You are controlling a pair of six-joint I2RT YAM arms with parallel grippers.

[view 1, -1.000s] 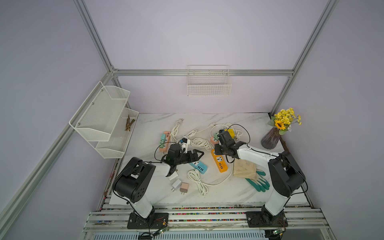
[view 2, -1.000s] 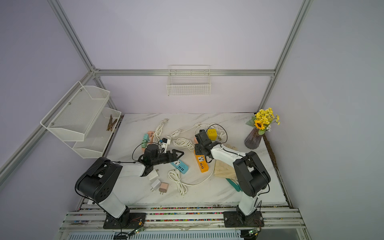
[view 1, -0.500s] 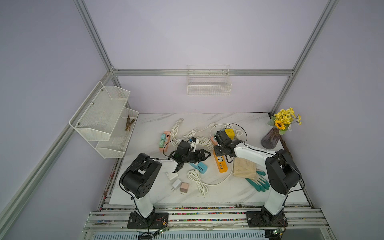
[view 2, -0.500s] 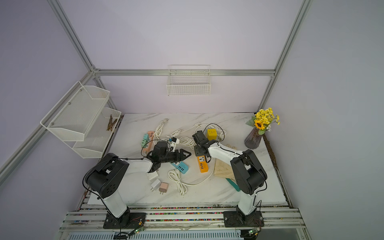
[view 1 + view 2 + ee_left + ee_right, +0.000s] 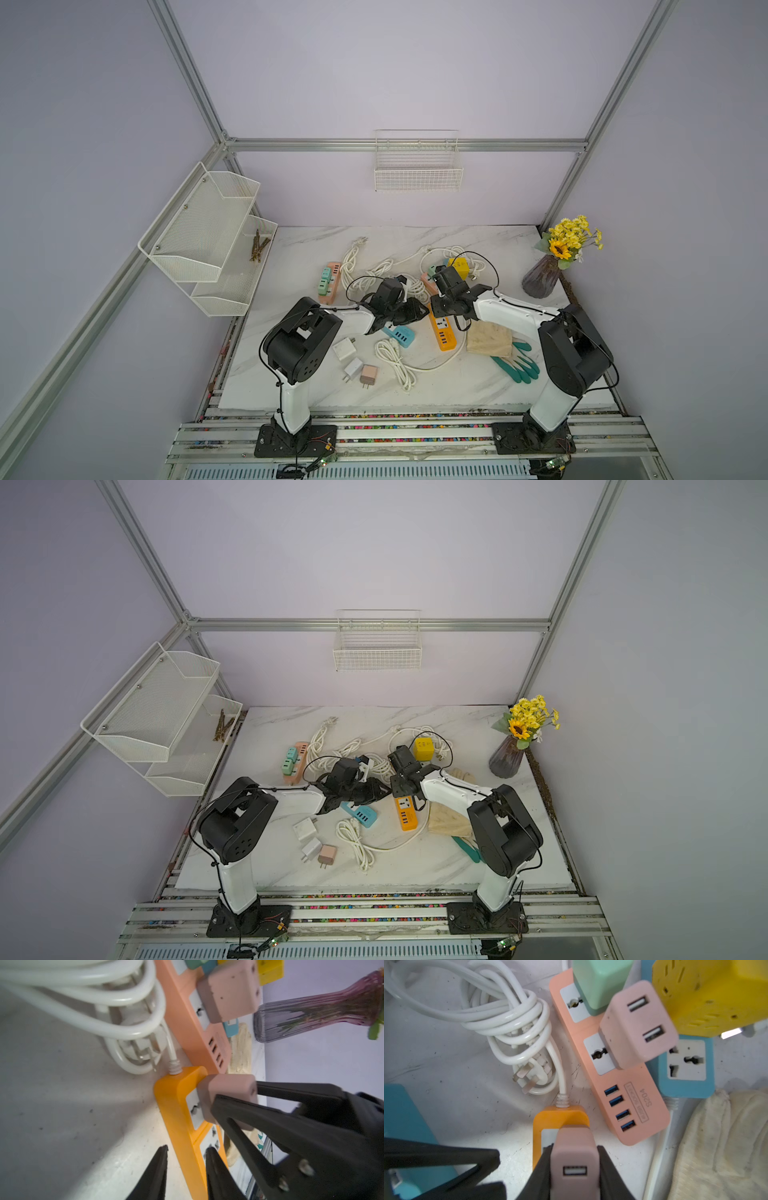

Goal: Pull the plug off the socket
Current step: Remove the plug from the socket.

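**Both Grippers Get Set for the Pull**

The pink plug [image 5: 574, 1165] is not out yet. It sits in the end socket of the orange power strip [image 5: 171, 1091]. The strip lies flat on the marble table [image 5: 478, 384].

Two things have just changed. The right gripper [image 5: 574, 1148] has just closed. It is now clenched on the plug, with one finger on each side.

The left arm has moved the most. A second ago it was back by the blue strip [image 5: 400, 335] with its jaws wide apart. Now the left gripper [image 5: 187, 1149] has come over to the orange power strip. Its jaws have drawn in, one on each side of the strip, close to the plug. A thin bit of table shows beside one finger. So it is hard to tell if it is squeezing the strip yet.

This looks like the last bit of getting ready. One gripper has the plug, and the other seems set to hold the strip down. The next move is likely a straight pull away from the socket. If the left grip is loose, the strip may lift up with the plug.
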